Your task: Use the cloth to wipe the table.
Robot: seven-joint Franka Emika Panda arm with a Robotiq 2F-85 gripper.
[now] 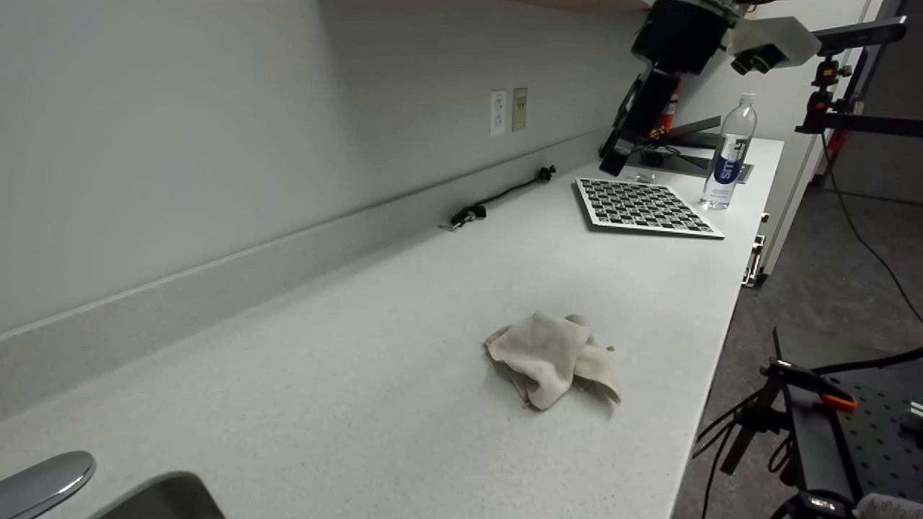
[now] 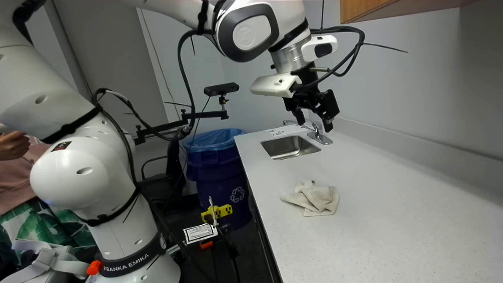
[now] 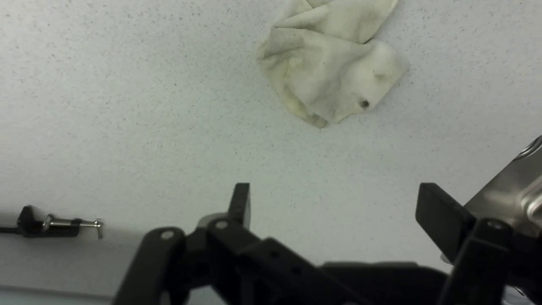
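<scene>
A crumpled cloth (image 2: 314, 200) lies on the pale countertop (image 1: 324, 375) near the sink (image 2: 292, 147), apart from its rim, with the wiping apparently yet to begin. The pickup looks the likeliest trouble: a shallow pinch on one loose fold could let the cloth slip free, while too deep a descent could jar the countertop beneath it. An overlong stroke toward the sink might then drag the cloth over its edge, or knock the faucet (image 2: 319, 137) standing beside it. Above the countertop, on the cloth's side of the sink, the gripper (image 3: 334, 199) hangs with its fingers (image 3: 442, 215) spread wide and nothing between them. Both exterior views show it raised clear of the cloth, touching nothing; in the wrist view, a corner of the sink shows beyond one finger.
</scene>
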